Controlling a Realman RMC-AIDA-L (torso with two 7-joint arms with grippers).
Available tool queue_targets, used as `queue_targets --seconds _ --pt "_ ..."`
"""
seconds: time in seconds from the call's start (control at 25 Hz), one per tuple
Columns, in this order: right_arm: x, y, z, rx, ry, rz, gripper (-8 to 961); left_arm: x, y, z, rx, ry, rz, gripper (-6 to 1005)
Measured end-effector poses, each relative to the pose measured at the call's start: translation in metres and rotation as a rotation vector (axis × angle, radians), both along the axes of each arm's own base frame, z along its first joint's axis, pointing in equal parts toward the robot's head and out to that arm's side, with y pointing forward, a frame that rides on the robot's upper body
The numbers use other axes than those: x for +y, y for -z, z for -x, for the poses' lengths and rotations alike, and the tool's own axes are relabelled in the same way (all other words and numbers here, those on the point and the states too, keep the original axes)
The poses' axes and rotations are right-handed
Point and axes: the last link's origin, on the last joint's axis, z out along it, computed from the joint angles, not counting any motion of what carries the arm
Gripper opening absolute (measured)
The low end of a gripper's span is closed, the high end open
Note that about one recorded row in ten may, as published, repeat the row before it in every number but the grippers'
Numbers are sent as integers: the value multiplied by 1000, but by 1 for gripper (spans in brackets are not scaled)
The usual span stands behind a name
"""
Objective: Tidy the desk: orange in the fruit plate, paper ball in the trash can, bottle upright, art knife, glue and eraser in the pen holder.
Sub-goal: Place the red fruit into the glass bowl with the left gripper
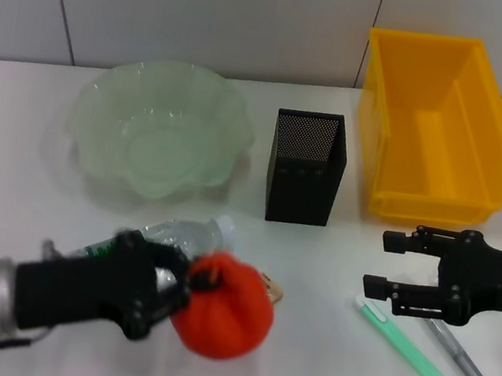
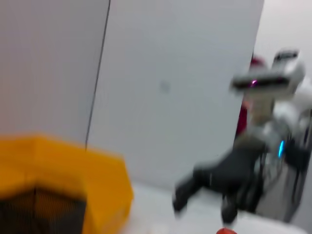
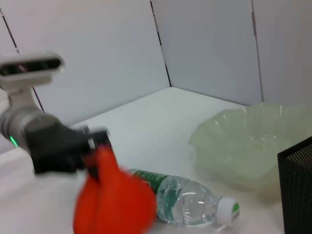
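Desk layout

Plate (image 1: 156, 128) back left, holder (image 1: 304, 167) centre, bin (image 1: 435, 130) back right; bottle (image 1: 174, 236) lies before the plate, behind the orange (image 1: 225, 308); two pens (image 1: 406, 350) front right.

One orange (image 1: 225, 308), one bottle (image 1: 179, 234), one fruit plate (image 1: 101, 120), one pen holder (image 1: 304, 167), one trash can (image 1: 483, 136), two pens (image 1: 406, 350)

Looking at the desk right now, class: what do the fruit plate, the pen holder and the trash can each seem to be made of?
The fruit plate looks like pale green translucent glass or plastic, since the table shows faintly through its wavy rim. The pen holder seems to be black metal mesh, going by its fine perforated walls. The trash can appears to be smooth, opaque yellow moulded plastic.
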Motion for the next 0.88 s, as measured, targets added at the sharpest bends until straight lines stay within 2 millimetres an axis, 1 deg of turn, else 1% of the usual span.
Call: queue_targets --seconds 0.04,0.16,0.2,0.24,0.28,0.32,0.36,0.44,0.48,0.52,0.56,0.64,0.68,0.72,0.76,0.84,0.88 --pt "0 0 0 0 0 0 760 0 -16 -5 -59 29 -43 124" --pt "0 0 -1 0 4 -2 760 0 -16 -5 -59 29 -43 106" --pt "0 0 -1 1 5 -1 760 1 -29 -8 -99 49 -92 100" --pt "0 0 -1 1 5 -1 759 1 -29 -8 -99 49 -92 96" --pt "0 1 -1 2 7 -1 759 15 -55 -11 -168 22 -237 92" --pt "0 1 -1 2 7 -1 759 15 -55 -11 -168 22 -237 88" --pt "0 2 -2 4 8 2 759 26 -66 -10 -201 -28 -312 83" --pt "0 2 -2 6 9 4 759 26 -66 -10 -201 -28 -312 75" --pt "0 3 -2 7 8 5 759 48 -75 -7 -207 -133 -384 71" --pt "0 4 -2 9 8 8 759 48 -75 -7 -207 -133 -384 71" --pt "-1 5 -2 13 8 11 759 66 -73 -5 -175 -214 -408 71" --pt "-1 7 -2 18 9 15 759 66 -73 -5 -175 -214 -408 72" --pt "-1 7 -2 21 10 16 759 80 -69 -3 -134 -277 -426 72" --pt "-1 7 -2 21 10 16 759 104 -58 -3 -54 -351 -454 71" --pt "-1 8 -2 23 11 17 759 110 -55 -3 -28 -372 -462 70" --pt "-1 8 -2 24 13 17 759 110 -55 -3 -28 -372 -462 69" --pt "-1 8 -3 25 14 16 759 116 -52 -3 -4 -392 -467 68"
